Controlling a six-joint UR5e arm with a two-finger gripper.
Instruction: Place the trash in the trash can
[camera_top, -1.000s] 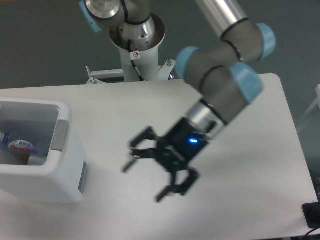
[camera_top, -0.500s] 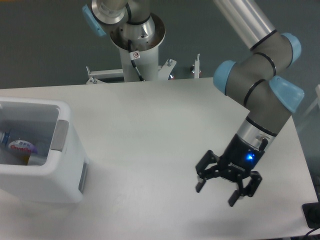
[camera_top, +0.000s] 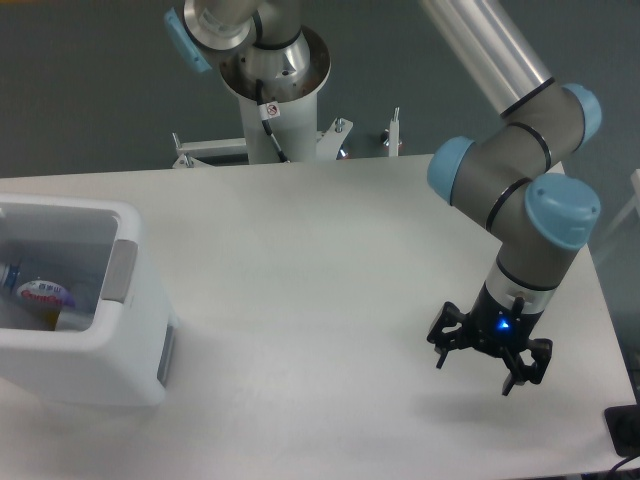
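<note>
The white trash can (camera_top: 120, 330) stands at the table's left edge, with a grey panel on its right rim. Inside it lies the crushed clear bottle (camera_top: 40, 293) with its blue-red label; this is the only trash I can make out, and the paper sheet does not show. My gripper (camera_top: 490, 365) hovers over the right part of the table, far from the can. Its fingers (camera_top: 443, 350) are spread open and hold nothing.
The arm's base column (camera_top: 275, 90) rises behind the table's far edge. The table's right edge (camera_top: 610, 320) runs close beside the gripper. A dark object (camera_top: 625, 430) sits on the table at the lower right corner.
The gripper has swung from the table's middle to the right side, staying open and empty. The wrist has turned so the fingers now point more straight down.
</note>
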